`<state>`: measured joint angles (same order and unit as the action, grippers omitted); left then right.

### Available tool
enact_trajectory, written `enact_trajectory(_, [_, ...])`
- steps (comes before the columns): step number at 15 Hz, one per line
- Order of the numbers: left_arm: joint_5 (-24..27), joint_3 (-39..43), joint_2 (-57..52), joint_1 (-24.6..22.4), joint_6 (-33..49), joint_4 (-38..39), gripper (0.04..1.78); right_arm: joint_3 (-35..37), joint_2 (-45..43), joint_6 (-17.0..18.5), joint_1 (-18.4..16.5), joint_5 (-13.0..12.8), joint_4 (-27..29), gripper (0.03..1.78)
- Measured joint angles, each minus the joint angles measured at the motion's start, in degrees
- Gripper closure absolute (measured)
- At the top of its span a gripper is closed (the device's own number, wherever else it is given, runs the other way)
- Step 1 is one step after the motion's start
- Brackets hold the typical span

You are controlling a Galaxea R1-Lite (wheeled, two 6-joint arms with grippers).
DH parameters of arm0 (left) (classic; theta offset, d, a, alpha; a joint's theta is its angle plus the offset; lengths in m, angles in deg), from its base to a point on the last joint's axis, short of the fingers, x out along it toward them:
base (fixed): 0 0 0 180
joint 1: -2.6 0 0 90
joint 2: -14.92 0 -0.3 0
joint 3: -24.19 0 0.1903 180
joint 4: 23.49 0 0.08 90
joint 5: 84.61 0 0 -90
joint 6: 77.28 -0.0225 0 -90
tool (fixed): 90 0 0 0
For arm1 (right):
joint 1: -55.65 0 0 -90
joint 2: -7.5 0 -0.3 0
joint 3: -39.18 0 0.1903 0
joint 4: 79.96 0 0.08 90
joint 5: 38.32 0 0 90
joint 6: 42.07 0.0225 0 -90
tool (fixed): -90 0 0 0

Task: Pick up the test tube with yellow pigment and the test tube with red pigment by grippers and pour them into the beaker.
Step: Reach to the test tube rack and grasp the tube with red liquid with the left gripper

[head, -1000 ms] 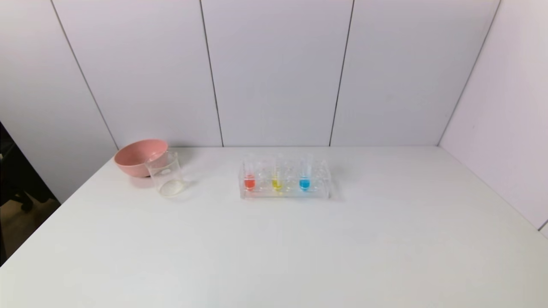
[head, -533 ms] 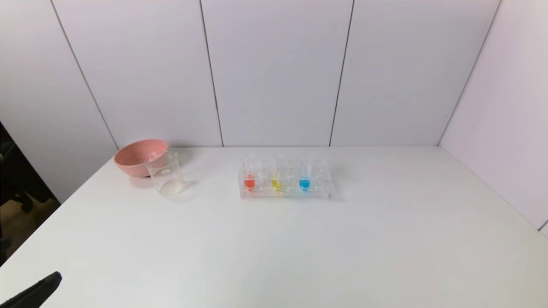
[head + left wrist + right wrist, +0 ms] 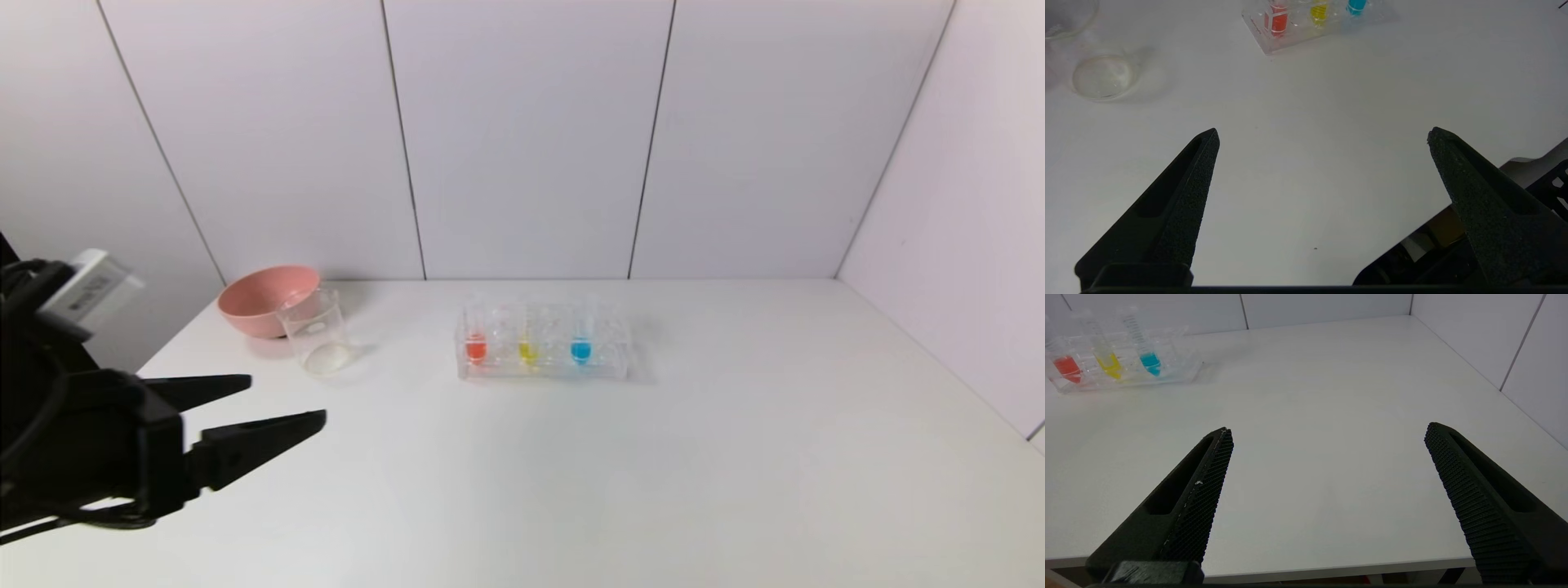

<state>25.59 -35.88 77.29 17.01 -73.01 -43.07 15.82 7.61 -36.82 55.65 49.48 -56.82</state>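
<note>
The red tube, the yellow tube and a blue tube stand upright in a clear rack at the table's middle back. The red tube and the yellow tube show in the left wrist view, and again in the right wrist view, red, yellow. The empty beaker stands to the rack's left, and shows in the left wrist view. My left gripper is open and empty over the table's front left. My right gripper is open and empty at the table's front edge, out of the head view.
A pink bowl sits right behind the beaker at the back left. White walls close the table at the back and right. The table's left edge drops off beside my left arm.
My left arm has come up into the head view from the lower left corner, its open gripper now over the table's front left. The tubes, beaker and bowl have not moved.
</note>
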Motion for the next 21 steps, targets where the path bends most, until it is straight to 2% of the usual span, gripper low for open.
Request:
enact_trajectory(4, [-9.97,-4.39,17.75,8.52,2.23,10.68,0.04,0.0,0.0,-0.02,0.0,0.0,0.0,0.1])
enact_trajectory(8, [-26.04,-11.64,32.59,15.99,2.9,20.52,0.04,0.0,0.0,0.0,0.0,0.02,0.0,0.1])
enact_trajectory(10, [-33.82,-14.91,38.16,18.27,3.01,24.48,0.04,0.0,0.0,0.0,0.0,0.02,-0.02,0.1])
enact_trajectory(15, [-48.25,-19.99,48.88,22.08,2.51,35.15,0.04,0.0,0.0,0.0,0.0,0.0,-0.02,0.1])
enact_trajectory(17, [-51.57,-21.76,52.13,22.64,2.65,38.1,0.04,0.0,0.0,-0.02,0.0,0.0,0.0,0.1])
enact_trajectory(21, [-53.74,-23.6,56.89,22.91,2.78,41.94,0.04,0.0,0.0,0.0,0.0,0.0,-0.02,0.1])
